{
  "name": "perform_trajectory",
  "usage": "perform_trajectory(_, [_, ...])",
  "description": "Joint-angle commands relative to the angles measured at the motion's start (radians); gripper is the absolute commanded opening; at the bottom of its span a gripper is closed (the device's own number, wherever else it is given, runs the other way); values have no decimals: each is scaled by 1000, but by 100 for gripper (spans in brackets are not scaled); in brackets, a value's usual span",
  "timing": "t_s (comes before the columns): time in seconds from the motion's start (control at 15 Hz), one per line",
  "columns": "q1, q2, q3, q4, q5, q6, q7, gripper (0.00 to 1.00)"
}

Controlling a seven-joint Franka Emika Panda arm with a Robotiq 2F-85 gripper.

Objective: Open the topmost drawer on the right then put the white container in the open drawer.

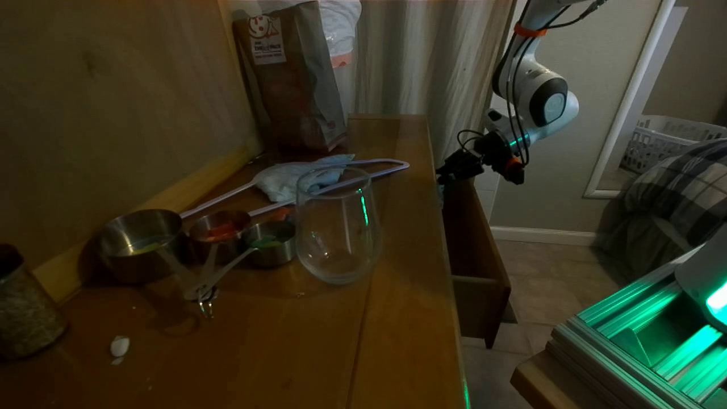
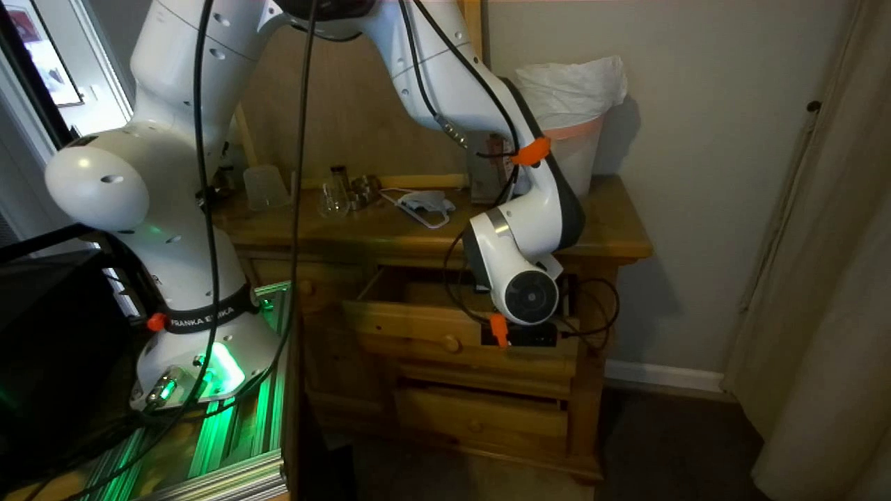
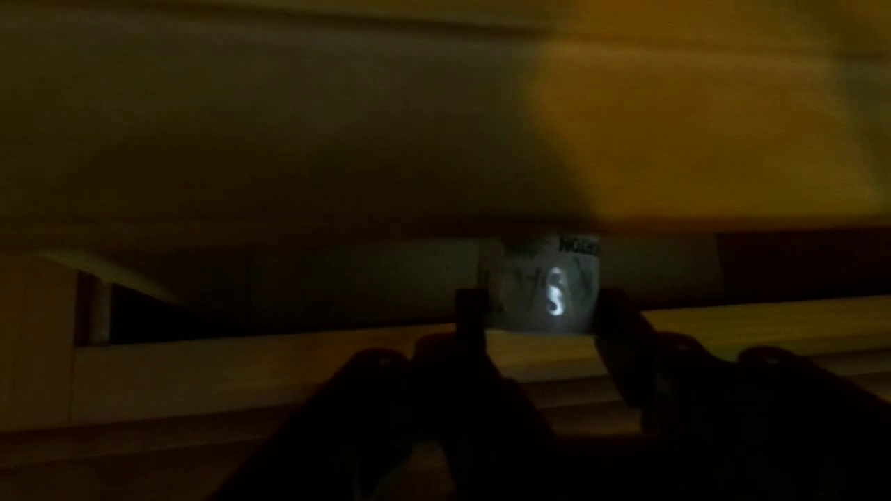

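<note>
The white container [image 3: 546, 285] shows in the wrist view with dark print and a bright reflection on it. My gripper [image 3: 541, 306] is shut on it, one dark finger against each side. In an exterior view the gripper [image 1: 442, 175] hangs at the dresser's front edge, above the open drawer [image 1: 483, 238]; the container is mostly hidden there. In an exterior view the top right drawer [image 2: 411, 323] stands pulled out, and the arm's wrist covers its right part and the gripper. The wrist view is dark, and I cannot tell how far the container is inside the drawer.
On the dresser top [image 1: 409, 318] are a clear glass [image 1: 339, 238], steel measuring cups [image 1: 142, 244], a jar [image 1: 25, 307], a hanger with a cloth [image 1: 306, 176] and a paper bag [image 1: 289, 74]. A lower drawer [image 2: 480, 417] has a dark gap above its front.
</note>
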Motion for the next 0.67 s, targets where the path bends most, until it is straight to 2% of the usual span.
perform_trajectory(0.0, [2,59,0,66,-32,-20,-22,20])
perform_trajectory(0.53, [11,128,4,132,-31,-8,-21,20])
perform_trajectory(0.6, [11,136,2,136,-33,-6,-21,23])
